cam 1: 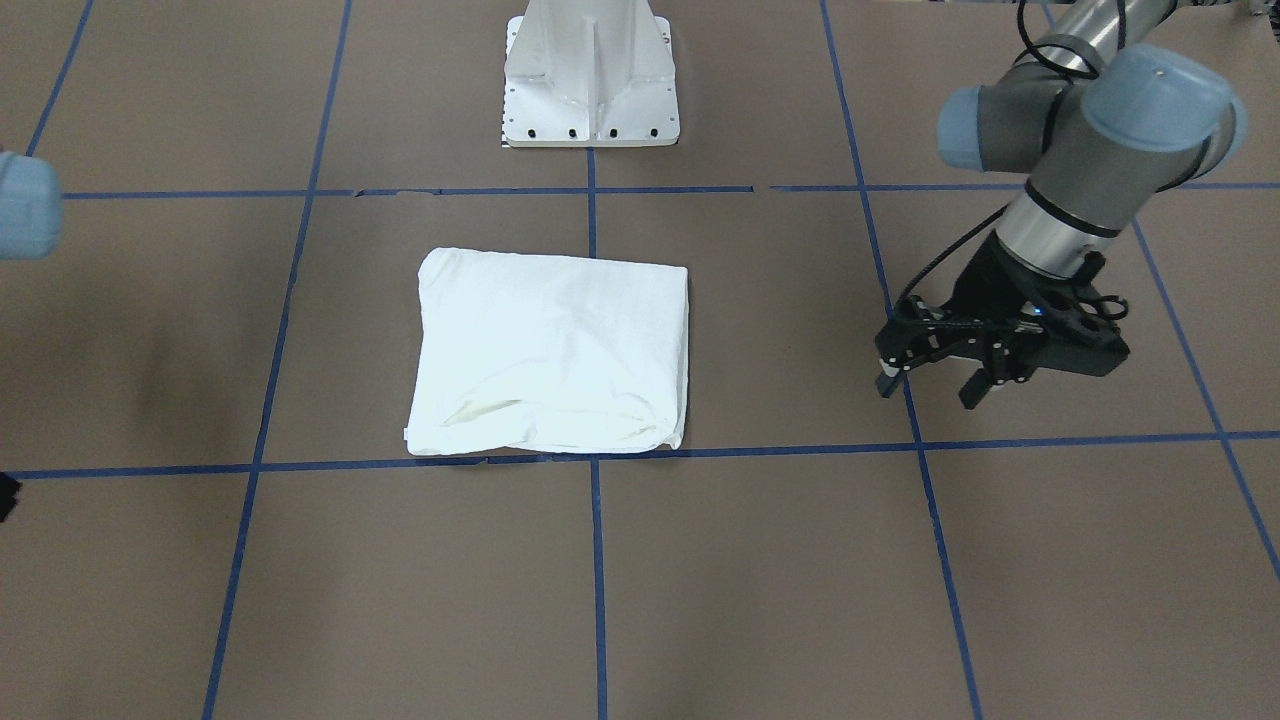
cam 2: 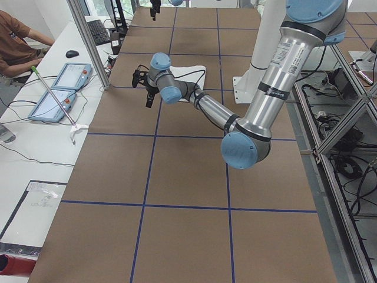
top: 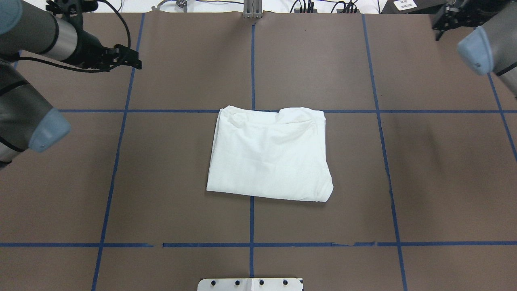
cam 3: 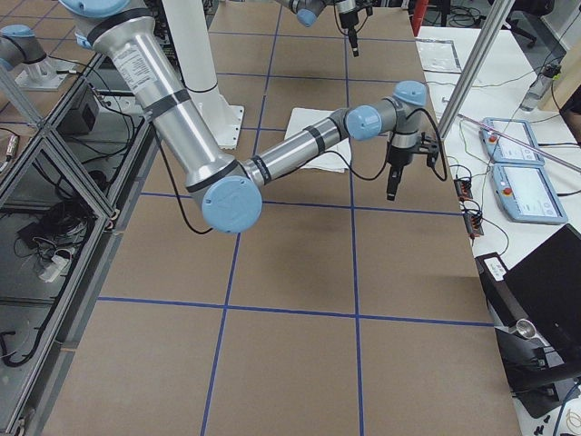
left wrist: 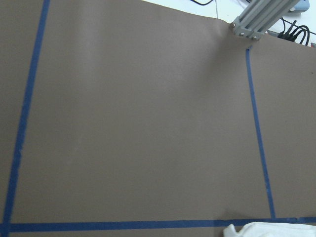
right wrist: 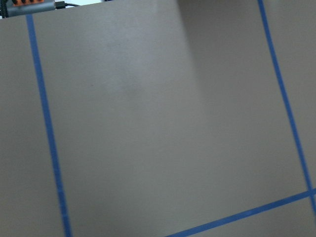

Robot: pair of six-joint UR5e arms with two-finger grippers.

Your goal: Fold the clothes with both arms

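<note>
Listener: Shirt position, please?

Robot: White shirt (top: 268, 157), folded into a rough rectangle with a plain side up, lies flat at the middle of the overhead frame. It rests on the brown tabletop (top: 181, 194), which is crossed by blue tape lines (top: 252, 60). The shirt's upper edge in that frame touches one of the cross lines.

Listener: And your grippers?

Robot: My left gripper (cam 1: 930, 392) hangs at the right of the front-facing frame, above the tabletop and well apart from the shirt. Its two black fingers stand spread, with nothing between them. My right gripper (cam 3: 391, 191) shows right of centre in the upper half of the right-side view, pointing down, away from the shirt. Its fingers are parted wide. My left wrist camera catches only a white corner of the shirt at its bottom edge.
</note>
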